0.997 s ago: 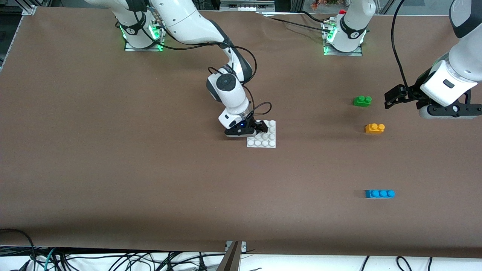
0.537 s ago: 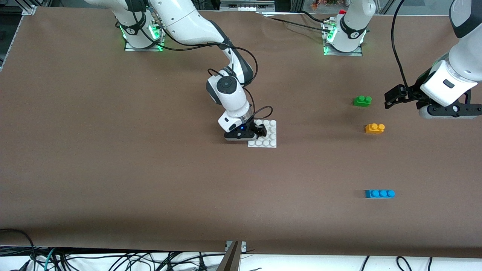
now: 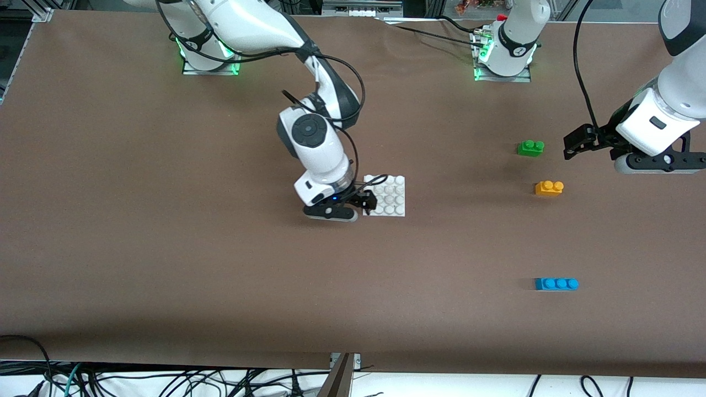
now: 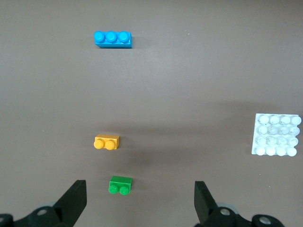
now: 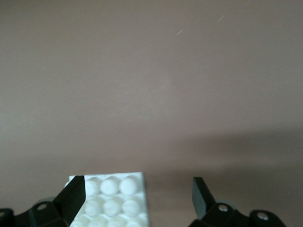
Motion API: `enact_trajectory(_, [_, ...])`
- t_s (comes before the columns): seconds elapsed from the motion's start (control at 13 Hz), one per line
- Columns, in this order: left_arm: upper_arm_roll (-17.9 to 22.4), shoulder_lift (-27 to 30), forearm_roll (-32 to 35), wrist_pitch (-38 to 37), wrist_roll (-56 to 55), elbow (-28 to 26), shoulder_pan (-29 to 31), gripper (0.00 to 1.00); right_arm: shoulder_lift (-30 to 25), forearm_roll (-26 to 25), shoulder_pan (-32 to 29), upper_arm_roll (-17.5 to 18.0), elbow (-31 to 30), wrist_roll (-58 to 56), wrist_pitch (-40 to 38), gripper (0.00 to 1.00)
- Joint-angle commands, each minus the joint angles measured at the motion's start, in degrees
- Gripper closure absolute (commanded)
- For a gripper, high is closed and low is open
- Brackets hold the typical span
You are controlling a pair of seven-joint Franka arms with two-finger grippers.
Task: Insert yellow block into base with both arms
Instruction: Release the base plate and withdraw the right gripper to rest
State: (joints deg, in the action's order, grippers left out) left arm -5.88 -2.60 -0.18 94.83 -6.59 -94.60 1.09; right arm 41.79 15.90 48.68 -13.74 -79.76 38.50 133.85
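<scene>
My right pincer (image 3: 368,203) is lifting away from the edge of the base (image 3: 390,197) toward the right arm's end of the tabletop (image 3: 165,248). Its fingers are spread wide, hold nothing, and one overlaps the plate's corner in the right wrist view. The base lies flat mid-table with every stud bare.

The yellow block (image 3: 549,188) rests well apart from the base, toward the left arm's end, its long axis running along the table's length, studs up. The green brick (image 3: 530,147) lies farther from the front camera than the yellow block, the blue brick (image 3: 556,283) much nearer to it.

My left pincer (image 3: 573,142) hangs above the tabletop just beside the green brick, fingers wide apart and empty. The left wrist view shows the yellow block lying ahead of the open fingers. I judge the left arm much the nearer for the pick, with the right rising away from the base.
</scene>
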Motion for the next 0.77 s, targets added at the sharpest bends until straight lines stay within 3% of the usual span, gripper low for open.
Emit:
enact_trajectory(0.0, [-0.01,0.49,-0.7,-0.88,0.0,0.29,0.41,0.0,-9.14,0.1,-4.71,-0.23,-4.86,-7.1,-8.75,0.0])
enact_trajectory(0.38, [-0.1,0.49,-0.7,-0.88,-0.09,0.29,0.41,0.0,-27.34,-3.58,-18.94,-0.14,-12.08,-20.81,-28.16,0.0])
enact_trajectory(0.69, [-0.1,0.49,-0.7,-0.88,-0.09,0.29,0.41,0.0,-35.27,-6.4,-28.79,0.29,-12.17,-28.64,-40.14,0.0])
